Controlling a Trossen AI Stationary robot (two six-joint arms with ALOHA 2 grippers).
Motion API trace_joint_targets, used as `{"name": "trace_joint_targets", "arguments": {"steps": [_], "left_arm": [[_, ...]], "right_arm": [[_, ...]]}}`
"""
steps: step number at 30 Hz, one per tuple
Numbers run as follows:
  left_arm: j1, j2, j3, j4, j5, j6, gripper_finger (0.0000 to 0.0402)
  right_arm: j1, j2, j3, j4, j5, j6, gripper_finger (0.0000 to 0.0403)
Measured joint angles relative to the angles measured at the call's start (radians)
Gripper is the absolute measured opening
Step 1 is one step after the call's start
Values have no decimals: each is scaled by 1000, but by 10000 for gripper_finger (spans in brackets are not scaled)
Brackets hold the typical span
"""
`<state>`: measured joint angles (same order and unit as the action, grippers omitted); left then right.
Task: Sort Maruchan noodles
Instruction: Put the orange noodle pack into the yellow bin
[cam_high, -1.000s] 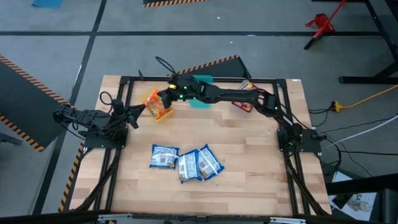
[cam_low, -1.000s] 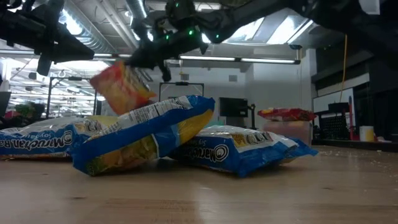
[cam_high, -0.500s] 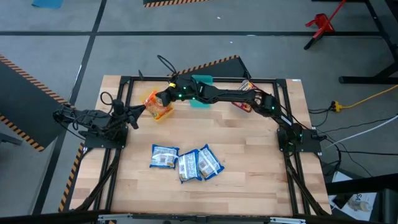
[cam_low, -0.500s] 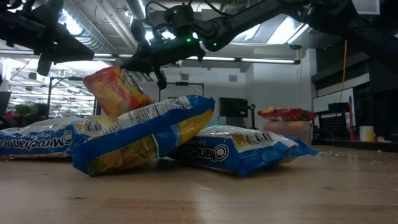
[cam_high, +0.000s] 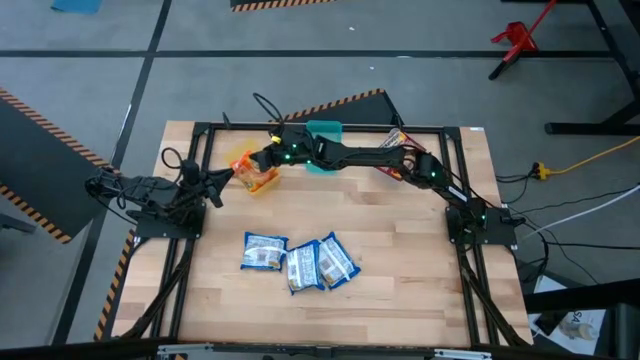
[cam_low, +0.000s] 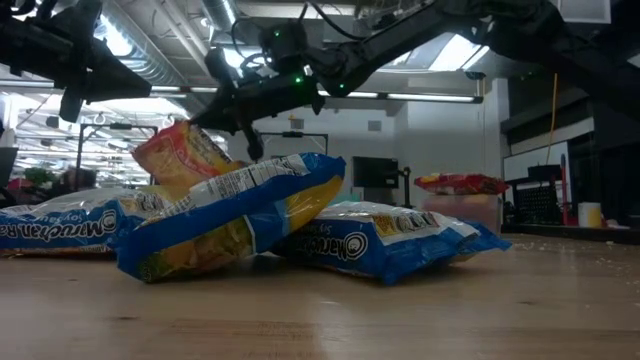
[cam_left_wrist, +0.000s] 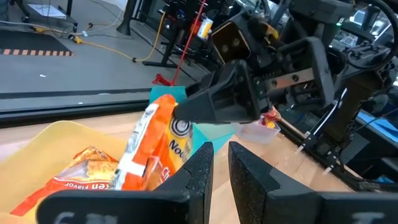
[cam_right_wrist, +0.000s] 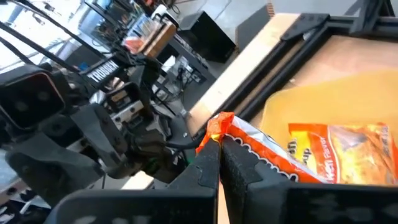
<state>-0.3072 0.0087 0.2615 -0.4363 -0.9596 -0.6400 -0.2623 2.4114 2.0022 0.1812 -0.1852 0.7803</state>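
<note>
My right gripper (cam_high: 263, 160) reaches across to the table's far left and is shut on an orange-yellow Maruchan packet (cam_high: 254, 172), which hangs over the yellow bin (cam_left_wrist: 37, 140). A second orange packet (cam_left_wrist: 84, 171) lies flat in that bin. Three blue-and-white packets (cam_high: 300, 262) lie on the table near the front, two overlapping. My left gripper (cam_left_wrist: 221, 155) waits at the table's left, slightly open, pointing at the bin. My right gripper pinches the packet's crimped upper end (cam_right_wrist: 217, 121) between its two fingers. The fingers come nearly level from the table's right. The packet hangs tilted below them, its lower end (cam_left_wrist: 134, 177) down inside the yellow bin; whether it rests there I cannot tell.
A teal bin (cam_high: 322, 150) stands at the far edge behind the right arm. Farther right, a red packet (cam_high: 392, 152) sits by a clear bin (cam_low: 462, 205). A dark frame rail (cam_high: 320, 127) runs round the table's edges.
My right gripper has sunk toward the yellow bin and rolled at the wrist, still shut on the orange packet. The packet has come down with it and now hangs steeper, its lower end dropping behind the blue packets in the low view.
</note>
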Motion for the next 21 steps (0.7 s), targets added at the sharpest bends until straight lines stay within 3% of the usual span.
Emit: {"name": "trace_joint_targets", "arguments": {"steps": [10,21], "left_arm": [[0,0,0,2,-1,15,44],[0,0,0,3,0,18,44]], "right_arm": [[4,21,0,14,-18,105,0],[12,30,0,63,-7,117,0]]}}
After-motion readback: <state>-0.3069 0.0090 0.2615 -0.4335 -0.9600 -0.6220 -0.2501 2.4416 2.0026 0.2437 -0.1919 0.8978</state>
